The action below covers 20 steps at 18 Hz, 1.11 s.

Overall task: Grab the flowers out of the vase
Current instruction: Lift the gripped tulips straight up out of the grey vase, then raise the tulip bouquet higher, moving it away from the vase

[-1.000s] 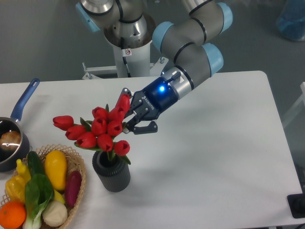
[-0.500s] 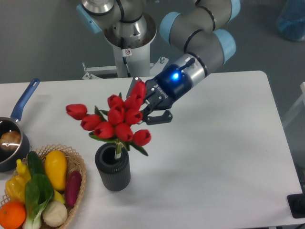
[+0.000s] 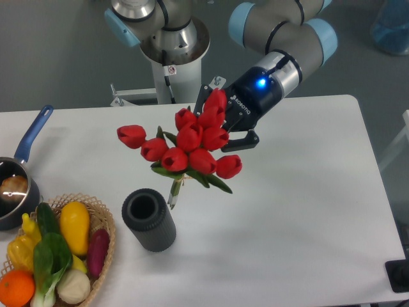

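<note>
We see the flowers [image 3: 186,148], red tulip buds with green leaves, held in the air, their short tied stems pointing down, clear of the vase's mouth. The vase [image 3: 149,219], a dark grey ribbed cylinder, stands upright on the table, its round mouth open.

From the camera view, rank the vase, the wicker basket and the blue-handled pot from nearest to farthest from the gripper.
1. The vase: below and left of the gripper, which is shut on the flowers.
2. The wicker basket: at the table's lower left, beyond the vase.
3. The blue-handled pot: at the far left edge.
</note>
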Motion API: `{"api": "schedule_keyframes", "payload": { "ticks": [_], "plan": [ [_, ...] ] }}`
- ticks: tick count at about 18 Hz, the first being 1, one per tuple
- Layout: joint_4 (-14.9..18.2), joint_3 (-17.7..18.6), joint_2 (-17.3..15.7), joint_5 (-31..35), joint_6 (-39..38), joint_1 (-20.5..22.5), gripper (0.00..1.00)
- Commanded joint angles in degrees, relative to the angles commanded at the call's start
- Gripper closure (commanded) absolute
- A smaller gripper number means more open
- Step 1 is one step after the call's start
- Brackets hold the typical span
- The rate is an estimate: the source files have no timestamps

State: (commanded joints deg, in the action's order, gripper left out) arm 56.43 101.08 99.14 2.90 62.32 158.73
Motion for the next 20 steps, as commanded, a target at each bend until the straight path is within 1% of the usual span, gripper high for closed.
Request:
{"api": "schedule_keyframes", "payload": {
  "ticks": [2,7,11,14,18,20],
  "plan": [
    [0.0,-0.2,-0.3,0.0,-1.1,0.3,0.76],
    [-0.1,-1.1,0.0,0.0,-0.8,1.4,0.76],
    [-0.1,-3.1,0.3,0.3,-1.1,3.2,0.75],
    [-0.1,-3.1,0.3,0.4,-1.0,4.5,0.75],
    [-0.2,-3.1,0.4,0.5,-0.7,4.7,0.75],
    [-0.1,-2.8,0.4,0.5,-0.7,5.9,0.75]
  ]
}}
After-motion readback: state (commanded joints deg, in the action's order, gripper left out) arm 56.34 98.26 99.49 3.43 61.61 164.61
